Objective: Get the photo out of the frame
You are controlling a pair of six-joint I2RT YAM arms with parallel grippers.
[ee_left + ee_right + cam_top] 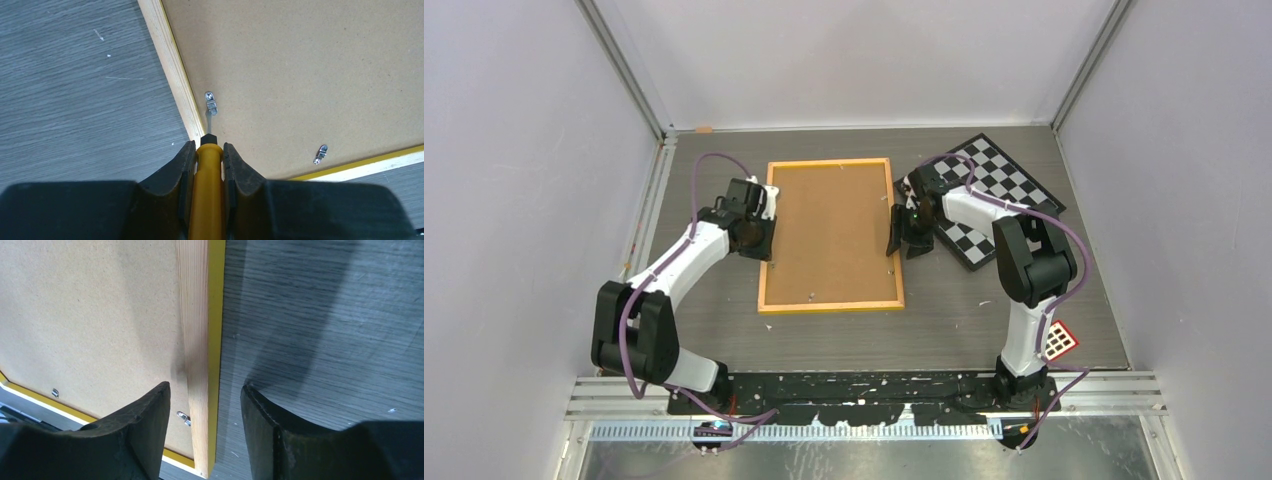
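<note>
left hand [209,150] clamps screwdriver [209,195] — tip at clip [211,102] | right hand [205,395] spread — astride frame [197,315] rail

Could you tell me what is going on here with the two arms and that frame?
The frame lies face down on the table, with its brown backing up and in place. The left gripper holds a yellow-handled screwdriver, its tip at a metal clip by the frame's left rail. The right gripper is open, its jaws straddling the right rail without gripping it.
</note>
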